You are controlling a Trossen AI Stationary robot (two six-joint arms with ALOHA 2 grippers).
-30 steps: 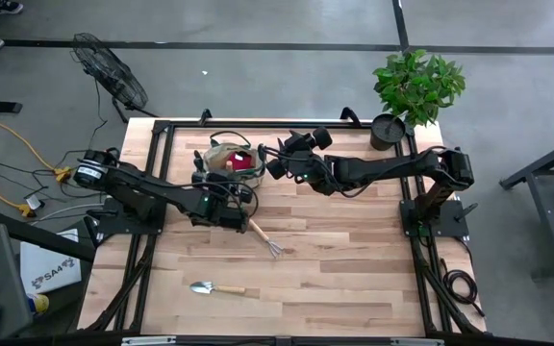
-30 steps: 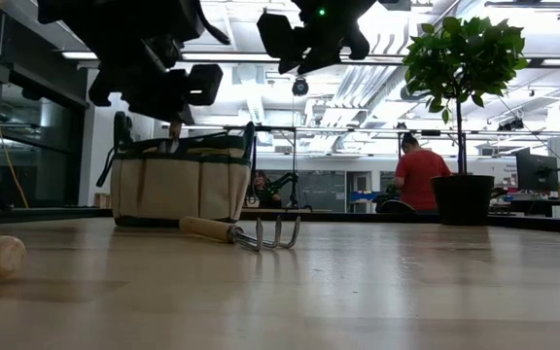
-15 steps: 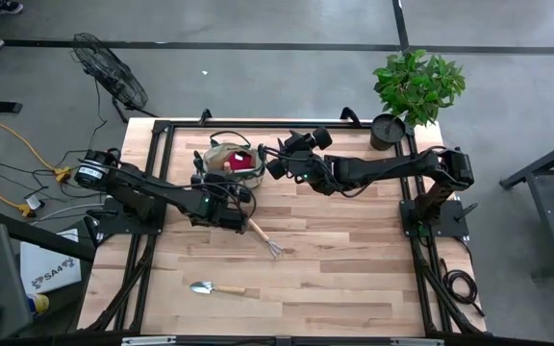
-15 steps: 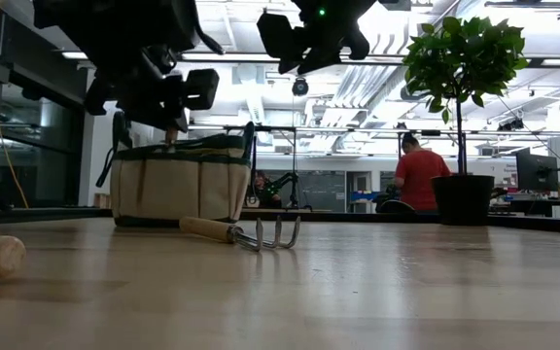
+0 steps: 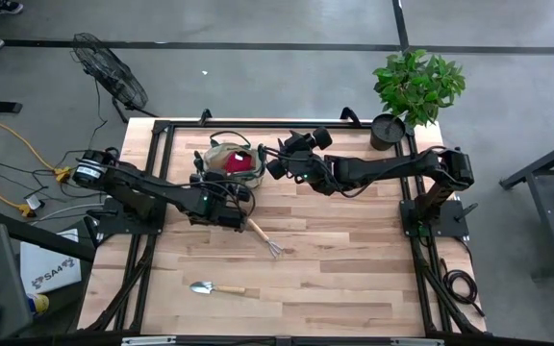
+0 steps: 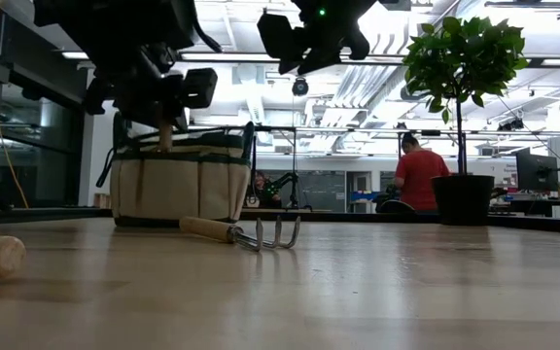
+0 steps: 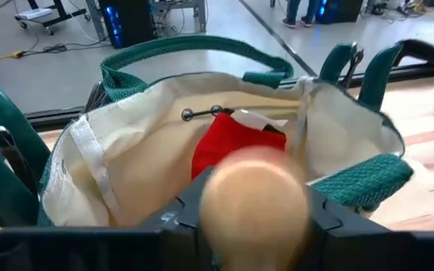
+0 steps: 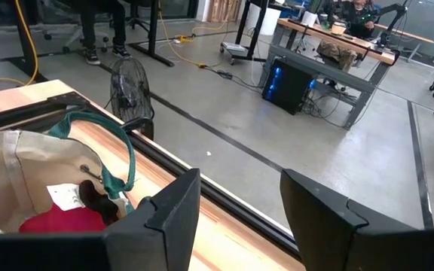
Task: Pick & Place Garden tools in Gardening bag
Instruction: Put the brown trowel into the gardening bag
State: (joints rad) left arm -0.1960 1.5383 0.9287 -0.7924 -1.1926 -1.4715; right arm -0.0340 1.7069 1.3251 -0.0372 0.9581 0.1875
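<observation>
- Trowel (image 5: 206,287) with wooden handle lies on the tabletop (image 5: 354,269) at the near edge, well clear of both grippers; in the low view only its handle end shows.
- Hand rake (image 5: 264,238) lies flat on the tabletop just beside and in front of the left gripper (image 5: 221,188); in the low view its tines point away from the bag, handle end toward the bag's base.
- Left gripper sits over the near rim of the gardening bag (image 5: 231,159), fingers opening around a wooden tool handle (image 7: 253,202), letting it go into the bag. Wrist view: the rounded butt of the handle fills the space between the fingers, bag mouth open right beyond it. Low view: the handle points straight down from the fingers into the bag top. Tool head is hidden, can't tell which tool.
- Gardening bag stands upright at the far side of the tabletop, directly below/ahead of the left fingers and just beside the right gripper (image 5: 279,160). Beige canvas, green trim, loop handles up.
- Inside the bag: red cloth item (image 7: 236,144) with a white tag, beyond the wooden handle; a dark tool handle (image 8: 95,194) lies beside it in the right wrist view.
- Right gripper hovers above the tabletop by the bag's rim, fingers apart, holding nothing.
- Potted plant (image 5: 414,91) at the far corner, well apart from both grippers.
- Beyond the tabletop, low view: a person in a red shirt (image 6: 421,173) at a desk.
</observation>
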